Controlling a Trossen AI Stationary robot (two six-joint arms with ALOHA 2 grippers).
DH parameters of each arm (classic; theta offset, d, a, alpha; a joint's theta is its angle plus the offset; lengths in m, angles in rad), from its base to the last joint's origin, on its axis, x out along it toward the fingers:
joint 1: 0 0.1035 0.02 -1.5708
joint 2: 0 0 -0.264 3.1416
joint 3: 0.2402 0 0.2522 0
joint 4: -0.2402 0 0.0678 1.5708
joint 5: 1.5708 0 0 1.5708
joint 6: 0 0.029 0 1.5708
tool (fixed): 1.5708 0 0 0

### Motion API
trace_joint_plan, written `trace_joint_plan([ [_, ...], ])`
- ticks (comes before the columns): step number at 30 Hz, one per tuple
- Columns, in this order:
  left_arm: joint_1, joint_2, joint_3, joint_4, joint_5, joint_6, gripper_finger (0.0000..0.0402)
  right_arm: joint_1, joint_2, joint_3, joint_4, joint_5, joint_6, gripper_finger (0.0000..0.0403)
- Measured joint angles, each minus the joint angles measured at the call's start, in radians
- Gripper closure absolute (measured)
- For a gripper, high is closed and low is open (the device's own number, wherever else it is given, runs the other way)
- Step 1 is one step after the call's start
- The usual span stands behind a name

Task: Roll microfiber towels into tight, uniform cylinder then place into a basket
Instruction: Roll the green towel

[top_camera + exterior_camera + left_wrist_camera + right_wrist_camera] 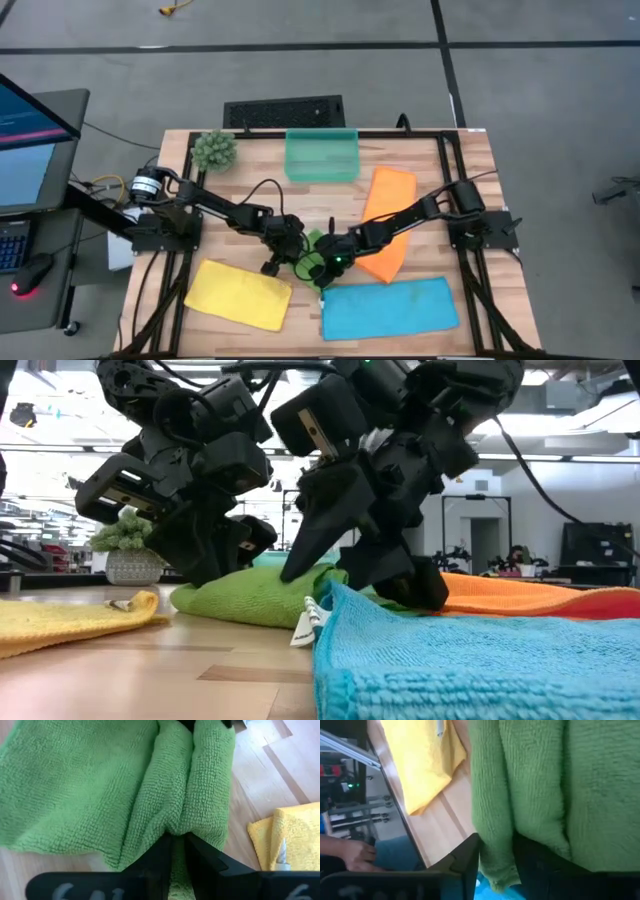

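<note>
The green towel lies bunched at the table's middle, with a doubled-over ridge running along it. My left gripper comes at it from the left and is shut on that ridge. My right gripper comes from the right. Its fingers stand apart on either side of the towel's thick edge. The yellow towel, blue towel and orange towel lie flat. The teal basket stands at the far edge. My left gripper pinches a raised fold of the green towel between its two fingers, at one end of the ridge. The fingers slant down from the table's left side. The towel rests on the table, slack. My right gripper straddles the towel's thick edge; I cannot tell whether its fingers touch the cloth.
A spiky green plant ball sits at the far left corner. The blue towel lies close in front of the grippers and the orange one just behind. A person's hand shows beyond the table's edge.
</note>
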Motion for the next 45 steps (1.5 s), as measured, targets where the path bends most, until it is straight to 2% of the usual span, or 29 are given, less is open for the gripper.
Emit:
trace_joint_plan([
  [12,0.000,0.002,-0.002,0.002,0.003,-0.005,0.0350,0.047,-0.172,0.002,-0.215,0.186,-0.104,0.0285],
  [15,0.000,0.002,-0.002,0.002,0.003,-0.005,0.0350,0.060,-0.225,0.003,-0.259,0.254,-0.131,0.0285],
  [19,0.000,0.002,-0.003,0.003,0.004,-0.005,0.0350,0.097,-0.275,0.004,-0.260,0.363,-0.242,0.0287],
  [24,0.000,0.002,-0.003,0.003,0.010,0.019,0.0350,0.144,-0.272,0.008,-0.268,0.469,-0.369,0.0296],
  [29,0.000,0.003,-0.003,0.002,0.009,0.018,0.0350,0.191,-0.246,0.081,-0.332,0.511,-0.307,0.0319],
  [34,0.000,0.003,-0.004,0.004,0.010,0.013,0.0350,0.245,-0.243,0.227,-0.455,0.616,-0.306,0.0349],
  [38,0.000,0.003,-0.004,0.004,0.010,0.013,0.0350,0.258,-0.238,0.253,-0.593,0.637,-0.311,0.0366],
  [45,0.000,0.003,-0.004,0.004,0.009,0.005,0.0350,0.230,-0.239,0.214,-0.606,0.637,-0.393,0.0364],
])
